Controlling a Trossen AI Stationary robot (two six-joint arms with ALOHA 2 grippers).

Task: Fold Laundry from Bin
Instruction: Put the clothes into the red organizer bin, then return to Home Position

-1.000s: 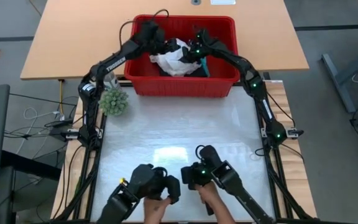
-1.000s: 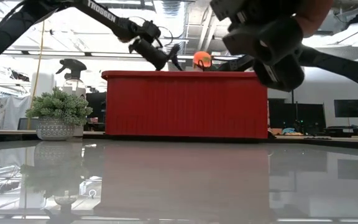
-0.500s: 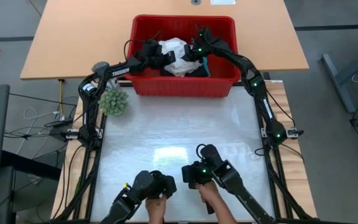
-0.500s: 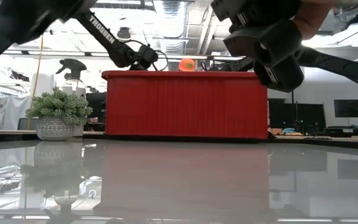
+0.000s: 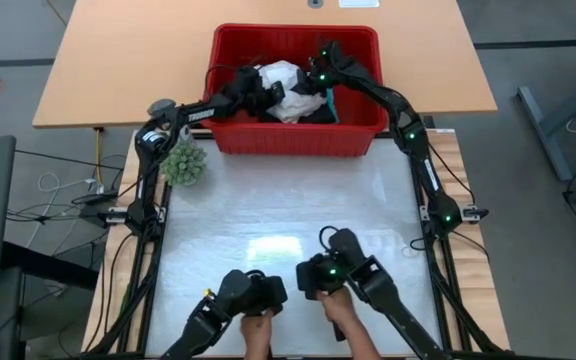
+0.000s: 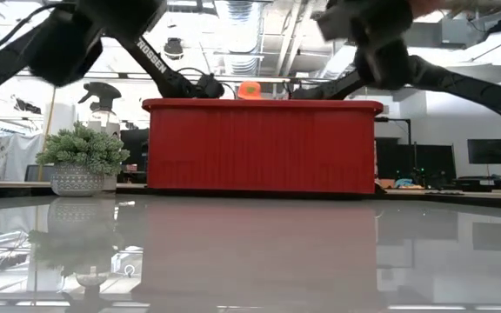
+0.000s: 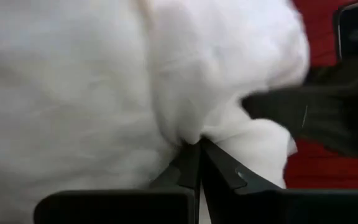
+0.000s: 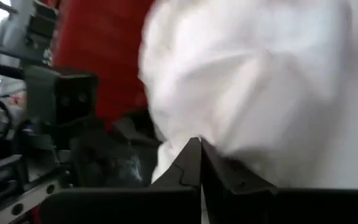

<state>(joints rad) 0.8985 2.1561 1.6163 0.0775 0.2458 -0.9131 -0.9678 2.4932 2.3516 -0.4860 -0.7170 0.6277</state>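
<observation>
The red bin (image 5: 293,140) stands at the table's far edge; the low view shows its slotted front wall (image 6: 259,148). In it lies the laundry: a bunched white garment (image 5: 280,78) on top, black cloth (image 5: 268,112) under it and a teal strip (image 5: 329,108) at the right. My left gripper (image 5: 256,92) reaches into the bin from its left and is shut on the white garment (image 7: 104,81). My right gripper (image 5: 313,85) comes in from the bin's right and is shut on the same garment (image 8: 260,81). In the low view the bin's wall hides both grippers. My left gripper pinches a gathered fold of the white garment (image 7: 188,134) between its two fingers, on the garment's left side. The fingers slant down from the bin's left. The garment rests bunched in the bin. My right gripper pinches bunched white cloth (image 8: 194,132) between its two fingers, on the garment's right side. The fingers slant down from the bin's right. One layer or several, I cannot tell.
A small potted plant (image 5: 183,162) stands left of the bin, with a spray bottle (image 6: 103,100) behind it. At the near edge two more arms (image 5: 343,275) are held by a person's hands (image 5: 258,335). The glossy table top (image 5: 288,210) lies between them and the bin.
My left gripper has come down from above into the bin, rolling a little, and has taken hold of the white garment's left side. The garment's left part has been drawn together toward the bin's far side.
</observation>
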